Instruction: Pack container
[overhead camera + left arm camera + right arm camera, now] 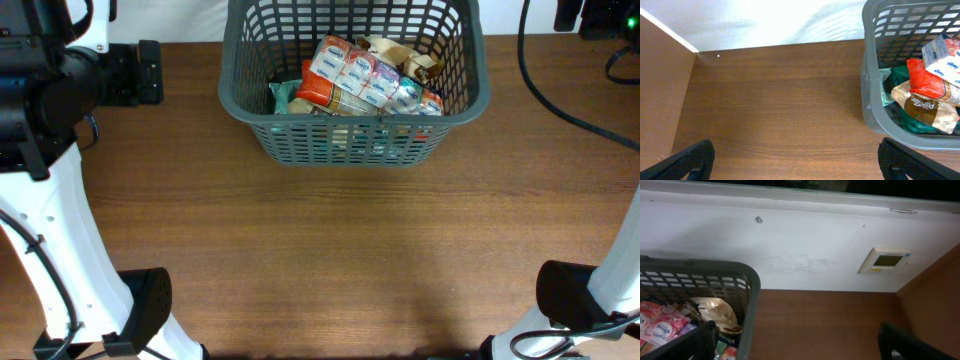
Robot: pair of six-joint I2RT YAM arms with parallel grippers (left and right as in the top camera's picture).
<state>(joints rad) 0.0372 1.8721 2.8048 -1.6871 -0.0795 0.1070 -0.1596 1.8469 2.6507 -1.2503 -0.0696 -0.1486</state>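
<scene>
The container (pixel 228 70), a dark grey slotted basket, stands at the table's far middle. It holds several packets: a white-and-pink multipack (pixel 365 75), a brown paper packet (pixel 400 55) and a green one (pixel 285 95). My left gripper (pixel 795 150) is open and empty over bare table, left of the container (pixel 870 75), where a red packet (pixel 925 80) and a beige packet (pixel 922 105) show. My right gripper (pixel 797 332) is open and empty, its left finger by the container's right rim (pixel 752 295).
A black cable (pixel 560 100) runs over the table's right side. The arm bases stand at the front left (pixel 150 300) and the front right (pixel 570 290). A white wall with a thermostat (pixel 886 260) closes the far edge.
</scene>
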